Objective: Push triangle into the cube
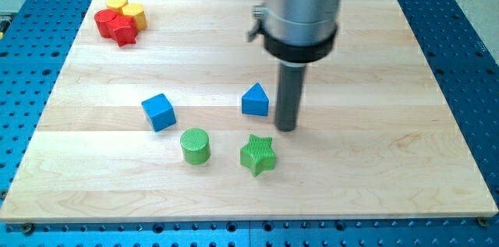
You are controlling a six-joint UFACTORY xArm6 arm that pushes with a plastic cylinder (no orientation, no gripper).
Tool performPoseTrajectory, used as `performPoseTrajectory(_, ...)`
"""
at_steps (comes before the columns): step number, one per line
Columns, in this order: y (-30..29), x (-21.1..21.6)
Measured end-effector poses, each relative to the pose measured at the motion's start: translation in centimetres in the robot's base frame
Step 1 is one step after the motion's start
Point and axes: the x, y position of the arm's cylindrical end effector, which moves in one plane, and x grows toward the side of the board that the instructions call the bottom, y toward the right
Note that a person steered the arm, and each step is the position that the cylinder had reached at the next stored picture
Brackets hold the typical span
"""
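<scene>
A blue triangle block stands near the middle of the wooden board. A blue cube lies to its left, well apart from it. My tip rests on the board just right of the triangle and slightly lower in the view, with a small gap between them. The rod hangs from a large silver and black cylinder at the view's top.
A green cylinder and a green star lie below the cube and triangle. Red and yellow blocks cluster at the board's top left corner. A blue perforated table surrounds the board.
</scene>
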Motion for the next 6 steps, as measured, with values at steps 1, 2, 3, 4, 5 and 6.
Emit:
performPoseTrajectory(1,-1.6,-3.0)
performPoseTrajectory(2,-8.6,-3.0)
performPoseTrajectory(3,-14.4,-2.8)
performPoseTrajectory(4,-15.5,-2.8)
performPoseTrajectory(5,-13.9,-1.7)
performPoseTrajectory(6,-15.9,1.8)
